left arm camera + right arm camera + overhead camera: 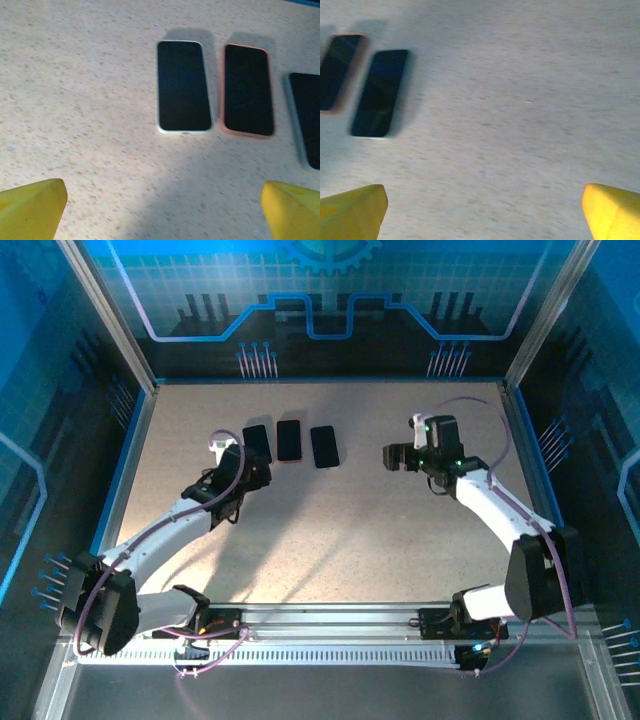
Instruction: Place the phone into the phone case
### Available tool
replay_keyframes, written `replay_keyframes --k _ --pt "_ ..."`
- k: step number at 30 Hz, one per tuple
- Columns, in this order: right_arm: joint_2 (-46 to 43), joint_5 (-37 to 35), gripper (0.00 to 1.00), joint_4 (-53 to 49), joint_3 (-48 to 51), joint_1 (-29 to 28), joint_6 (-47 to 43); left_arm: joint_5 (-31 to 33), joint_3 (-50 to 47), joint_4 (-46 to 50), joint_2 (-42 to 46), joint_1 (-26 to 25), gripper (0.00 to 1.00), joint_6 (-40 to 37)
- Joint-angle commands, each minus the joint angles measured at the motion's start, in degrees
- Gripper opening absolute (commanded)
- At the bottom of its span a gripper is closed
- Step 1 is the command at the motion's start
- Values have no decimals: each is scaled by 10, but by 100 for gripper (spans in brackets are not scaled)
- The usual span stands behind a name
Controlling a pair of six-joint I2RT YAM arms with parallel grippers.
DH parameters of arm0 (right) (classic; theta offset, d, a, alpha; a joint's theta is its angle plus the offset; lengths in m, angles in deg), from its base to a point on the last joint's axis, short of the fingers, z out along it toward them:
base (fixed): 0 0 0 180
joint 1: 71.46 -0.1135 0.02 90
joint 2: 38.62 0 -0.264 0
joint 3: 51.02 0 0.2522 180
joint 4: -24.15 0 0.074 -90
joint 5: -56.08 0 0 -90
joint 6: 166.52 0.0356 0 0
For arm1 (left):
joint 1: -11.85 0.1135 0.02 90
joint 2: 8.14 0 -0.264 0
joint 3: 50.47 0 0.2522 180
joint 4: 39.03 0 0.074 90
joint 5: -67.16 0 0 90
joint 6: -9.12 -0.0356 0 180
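Note:
Three dark-screened phones lie side by side at the back middle of the table. The left one (257, 443) has a pale white rim (184, 86). A red-orange case rims the middle one (289, 440) (248, 90) (337, 70). The right one (324, 446) (306, 117) (380, 92) has a dark teal edge. I cannot tell which is a bare phone and which an empty case. My left gripper (247, 468) (162, 200) hovers open just in front of the left phone, its yellow fingers (30, 210) wide apart. Open too, my right gripper (392, 456) (484, 200) stands to the right of the row and holds nothing.
The speckled beige table (330, 530) is walled by blue panels at the back and sides. A metal rail (330, 625) with both arm bases runs along the near edge. Bare table lies between the arms and in front of the phones.

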Motion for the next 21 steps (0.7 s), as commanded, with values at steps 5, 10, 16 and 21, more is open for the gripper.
replay_keyframes --k 5,10,16,21 --pt "-19 -95 100 211 135 51 -91 30 -79 -121 52 82 99 -89" --pt "-16 -97 100 399 222 53 -105 10 -143 -251 63 112 98 -151" --pt "16 -68 100 485 255 56 -115 -35 -211 -407 38 142 98 -181" --pt "42 -32 100 539 275 69 -113 -68 -236 -539 -39 158 98 -227"
